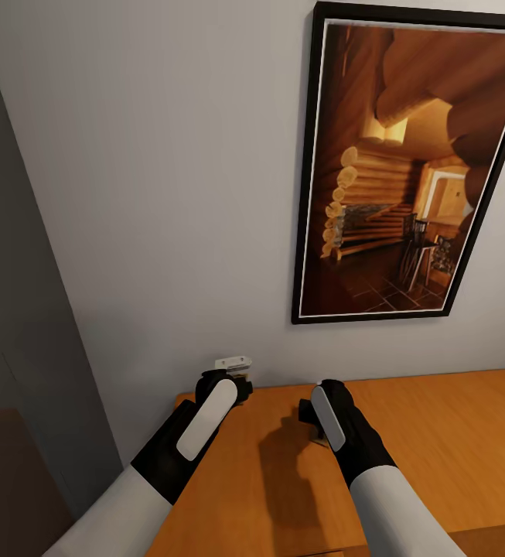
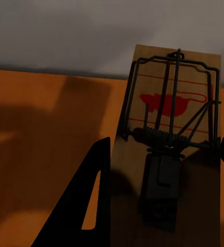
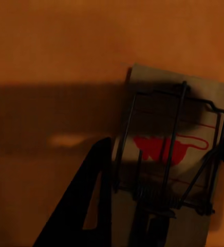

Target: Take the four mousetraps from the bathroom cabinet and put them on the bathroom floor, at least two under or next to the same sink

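Note:
I see the flat top of the orange-brown cabinet [image 1: 438,433] against a pale wall. My left gripper [image 1: 233,381] is at the top's back left corner, shut on a mousetrap [image 2: 173,103], a wooden slab with a black wire spring and a red mark. This trap is raised, its far end showing in front of the wall. My right gripper [image 1: 319,422] hovers over the middle of the top, shut on a second mousetrap [image 3: 194,92], whose pale edge [image 1: 319,442] peeks out below the fingers. The bathroom floor and sink are out of view.
A large black-framed picture [image 1: 407,170] of a log interior hangs on the wall above the cabinet. A grey panel [image 1: 20,348] stands to the left of the cabinet. The cabinet top [image 2: 40,144] stretches bare to the right of my arms.

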Controlling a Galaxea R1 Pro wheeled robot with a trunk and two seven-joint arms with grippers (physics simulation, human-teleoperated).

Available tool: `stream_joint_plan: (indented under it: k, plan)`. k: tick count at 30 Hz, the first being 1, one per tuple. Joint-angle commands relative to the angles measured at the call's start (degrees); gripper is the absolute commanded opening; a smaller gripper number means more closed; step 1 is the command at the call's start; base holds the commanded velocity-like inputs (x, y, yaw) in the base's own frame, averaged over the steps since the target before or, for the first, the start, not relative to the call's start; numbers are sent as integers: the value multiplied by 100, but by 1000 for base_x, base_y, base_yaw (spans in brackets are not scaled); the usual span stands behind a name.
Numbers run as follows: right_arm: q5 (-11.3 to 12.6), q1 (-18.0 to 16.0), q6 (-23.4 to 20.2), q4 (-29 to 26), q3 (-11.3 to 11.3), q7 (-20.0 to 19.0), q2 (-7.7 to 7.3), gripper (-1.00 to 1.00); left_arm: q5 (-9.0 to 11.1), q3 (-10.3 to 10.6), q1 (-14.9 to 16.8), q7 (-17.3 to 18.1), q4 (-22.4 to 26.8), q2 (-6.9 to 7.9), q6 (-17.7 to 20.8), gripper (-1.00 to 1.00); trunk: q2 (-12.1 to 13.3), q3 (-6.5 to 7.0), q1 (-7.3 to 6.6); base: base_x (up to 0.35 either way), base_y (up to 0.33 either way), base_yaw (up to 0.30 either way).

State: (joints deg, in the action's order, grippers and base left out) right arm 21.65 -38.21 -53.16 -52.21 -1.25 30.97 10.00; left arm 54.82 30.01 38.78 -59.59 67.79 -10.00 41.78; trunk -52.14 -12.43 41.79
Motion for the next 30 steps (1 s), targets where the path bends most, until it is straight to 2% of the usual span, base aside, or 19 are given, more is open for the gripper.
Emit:
stream_joint_plan:
  k: [1,14,30]
  plan:
    - [94,-2,-2,79,-7,74,0,-100,28,5,7,-61,6,0,32,-100,-5,-10,2,0,0,0]
    - [94,-2,-2,79,-6,76,0,-100,31,67,7,-68,21,0,32,-100,-5,-10,2,0,0,0]
    - [94,-2,-2,79,-14,76,0,-100,40,36,7,-57,7,0,6,-100,-5,-10,2,0,0,0]
